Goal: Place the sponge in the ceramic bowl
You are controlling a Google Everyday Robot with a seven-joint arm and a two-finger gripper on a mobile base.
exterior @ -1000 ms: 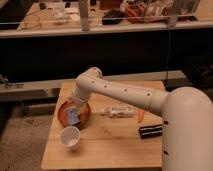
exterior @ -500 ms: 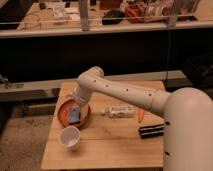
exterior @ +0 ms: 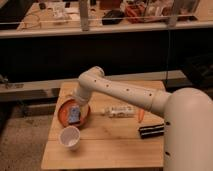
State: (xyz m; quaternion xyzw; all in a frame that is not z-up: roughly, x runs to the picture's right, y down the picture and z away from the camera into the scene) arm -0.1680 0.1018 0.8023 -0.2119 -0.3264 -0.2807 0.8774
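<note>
The ceramic bowl [exterior: 62, 113], a shallow orange dish, sits at the left of the wooden table [exterior: 107, 145]. The blue-grey sponge [exterior: 74, 115] is inside the bowl, tilted against its right side. My gripper [exterior: 77, 103] hangs at the end of the white arm, directly over the bowl and just above the sponge's top edge. Whether it holds the sponge cannot be told.
A white cup [exterior: 70, 137] stands in front of the bowl. A long white-labelled packet [exterior: 119, 111] lies at mid-table, with a small orange item [exterior: 141, 115] and a black object [exterior: 151, 131] to its right. A dark counter wall rises behind the table.
The arm's elbow has shifted slightly to the right. The sponge has stayed in the bowl under the gripper.
</note>
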